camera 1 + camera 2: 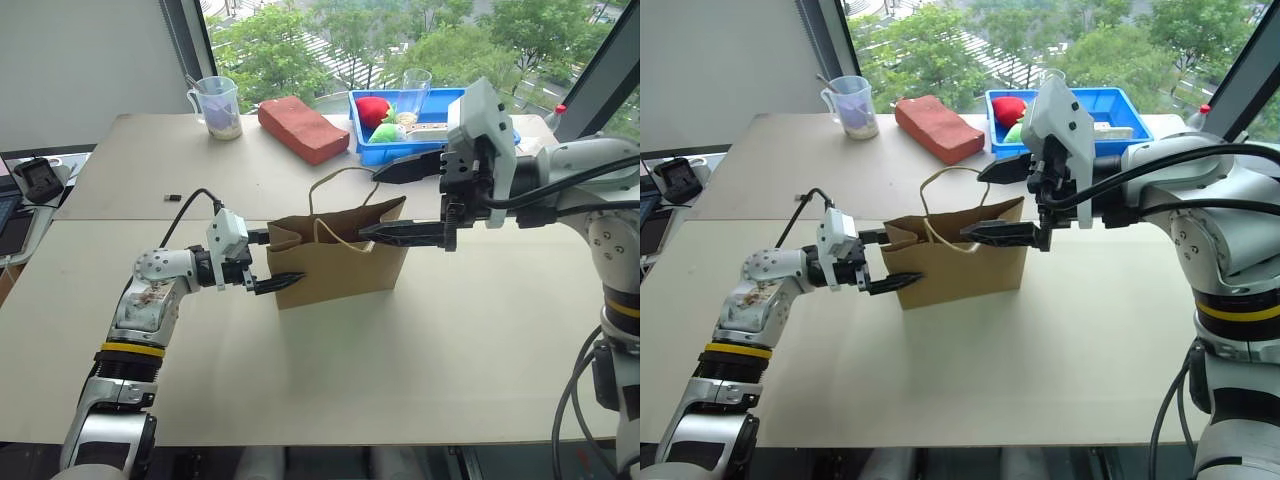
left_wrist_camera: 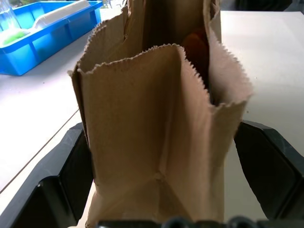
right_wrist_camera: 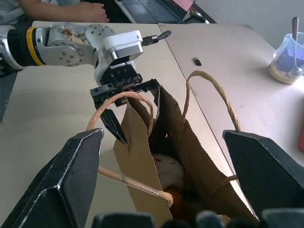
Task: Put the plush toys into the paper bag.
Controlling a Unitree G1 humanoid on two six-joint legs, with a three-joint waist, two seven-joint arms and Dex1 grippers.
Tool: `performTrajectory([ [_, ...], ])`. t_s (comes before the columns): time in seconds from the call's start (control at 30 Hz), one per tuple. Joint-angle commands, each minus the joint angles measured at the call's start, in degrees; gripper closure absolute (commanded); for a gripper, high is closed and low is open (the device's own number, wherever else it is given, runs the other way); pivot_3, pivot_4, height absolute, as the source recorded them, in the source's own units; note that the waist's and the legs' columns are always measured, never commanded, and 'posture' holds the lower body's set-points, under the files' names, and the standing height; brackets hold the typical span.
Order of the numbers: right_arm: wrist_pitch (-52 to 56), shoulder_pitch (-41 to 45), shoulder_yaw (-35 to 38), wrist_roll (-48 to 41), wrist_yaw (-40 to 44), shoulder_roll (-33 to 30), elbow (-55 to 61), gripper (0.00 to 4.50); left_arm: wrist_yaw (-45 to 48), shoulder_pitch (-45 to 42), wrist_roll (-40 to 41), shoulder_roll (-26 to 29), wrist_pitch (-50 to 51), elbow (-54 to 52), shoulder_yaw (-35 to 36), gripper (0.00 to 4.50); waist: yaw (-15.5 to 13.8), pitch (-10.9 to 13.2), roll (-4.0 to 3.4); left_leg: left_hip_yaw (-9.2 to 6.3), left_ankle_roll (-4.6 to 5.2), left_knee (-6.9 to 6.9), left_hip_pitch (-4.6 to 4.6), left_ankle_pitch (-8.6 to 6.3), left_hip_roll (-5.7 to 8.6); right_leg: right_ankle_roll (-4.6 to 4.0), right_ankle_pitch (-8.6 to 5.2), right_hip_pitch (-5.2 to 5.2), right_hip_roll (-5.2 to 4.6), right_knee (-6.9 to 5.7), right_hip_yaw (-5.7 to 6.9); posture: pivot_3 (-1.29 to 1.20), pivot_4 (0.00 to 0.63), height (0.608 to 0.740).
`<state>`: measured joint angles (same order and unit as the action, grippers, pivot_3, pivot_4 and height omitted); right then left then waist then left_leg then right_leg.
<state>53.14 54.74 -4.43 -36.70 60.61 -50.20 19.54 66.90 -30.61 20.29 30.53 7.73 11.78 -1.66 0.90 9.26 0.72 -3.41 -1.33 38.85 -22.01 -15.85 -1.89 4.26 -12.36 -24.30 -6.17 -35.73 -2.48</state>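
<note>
The crinkled, unmarked kraft bag (image 1: 338,258) with saw-toothed rim and cord loops stands mid-table holding both toys (image 3: 167,176), white fluff above orange, while the left gripper (image 1: 268,262) reaches level with open jaws straddling its left end and the right gripper (image 1: 383,203) hangs spread over its right rim.

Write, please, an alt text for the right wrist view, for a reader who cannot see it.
An open brown paper bag stands on a beige table, with a white plush toy and something orange inside. The open left gripper straddles its far end, and the open right gripper hangs above it.
</note>
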Motion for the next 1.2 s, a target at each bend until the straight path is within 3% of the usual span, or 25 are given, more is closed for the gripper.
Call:
performTrajectory([
  [0.03, -1.09, 1.77, 1.81, -0.17, 1.96, -2.11, 0.20, 0.00, 0.55, -1.58, 0.66, -0.04, -1.11, 0.15, 0.91, 0.51, 0.05, 0.00, 0.00, 0.00, 0.00, 0.00, 0.01, 0.00, 0.00, 0.00, 0.00, 0.00, 0.00, -0.01, 0.00, 0.00, 0.150, 0.740],
  [0.1, -1.22, 1.95, 1.84, 0.03, 1.79, -2.26, -0.01, 0.00, 1.02, -1.78, 1.02, -0.03, -0.83, 0.21, 1.00, 1.20, 0.09, 0.00, 0.00, 0.00, 0.00, 0.00, 0.01, 0.00, 0.00, 0.00, 0.00, 0.01, 0.00, -0.01, 0.00, 0.00, 0.150, 0.740],
  [0.33, -1.05, 2.47, 2.66, 0.04, 1.00, -2.42, -0.43, 0.00, 2.15, -3.20, 1.49, -0.65, 0.04, 0.95, 0.98, 4.48, -0.02, 0.00, 0.00, 0.00, 0.00, 0.00, 0.00, 0.00, 0.00, 0.00, 0.00, 0.00, 0.00, -0.01, 0.00, 0.00, 0.150, 0.740],
  [0.57, 3.56, 7.02, 7.62, -5.13, 8.17, -10.38, -6.32, 0.00, 10.88, -6.09, 5.02, 3.03, 8.10, -0.19, 0.07, 4.48, -0.05, 0.01, -0.01, 0.00, 0.01, -0.02, -0.04, -0.01, 0.00, 0.00, 0.00, -0.03, 0.00, 0.01, 0.01, 0.00, 0.150, 0.740],
  [0.73, 0.10, 5.24, 5.21, -2.52, 15.61, -16.60, -11.52, 0.00, 18.02, -8.98, 3.66, 3.66, 4.45, 3.12, -2.05, 4.48, -0.02, 0.01, 0.00, 0.05, 0.08, -0.04, -0.03, -0.05, -0.01, 0.01, -0.01, 0.01, 0.00, 0.13, 0.01, 0.00, 0.150, 0.740],
  [1.03, 0.36, 2.02, 4.67, -2.60, 15.33, -14.63, -8.22, 0.00, 18.48, -9.94, -0.06, 0.05, -3.25, 10.57, -3.68, 4.48, 0.26, 0.02, -0.02, 0.10, 0.07, 0.01, -0.01, -0.04, -0.02, 0.01, -0.01, -0.05, 0.00, 0.01, -0.06, 0.00, 0.150, 0.740],
  [1.13, 0.05, 2.06, 4.52, -2.14, 14.85, -14.07, -8.36, 0.00, 17.47, -8.81, 0.57, 1.20, -1.01, 7.99, -2.70, 3.58, 0.15, 0.02, -0.02, 0.11, 0.08, 0.01, -0.04, -0.05, -0.01, 0.01, -0.01, -0.05, 0.00, 0.05, -0.06, 0.00, 0.150, 0.740],
  [1.2, -0.36, 2.00, 4.45, -1.76, 14.57, -13.68, -8.81, 0.00, 17.14, -7.96, 1.91, 3.95, 2.46, 3.81, -1.41, 2.68, 0.16, 0.02, -0.02, 0.10, 0.08, 0.01, -0.05, -0.05, -0.02, 0.01, -0.01, -0.05, 0.00, 0.06, -0.06, 0.00, 0.150, 0.740],
])
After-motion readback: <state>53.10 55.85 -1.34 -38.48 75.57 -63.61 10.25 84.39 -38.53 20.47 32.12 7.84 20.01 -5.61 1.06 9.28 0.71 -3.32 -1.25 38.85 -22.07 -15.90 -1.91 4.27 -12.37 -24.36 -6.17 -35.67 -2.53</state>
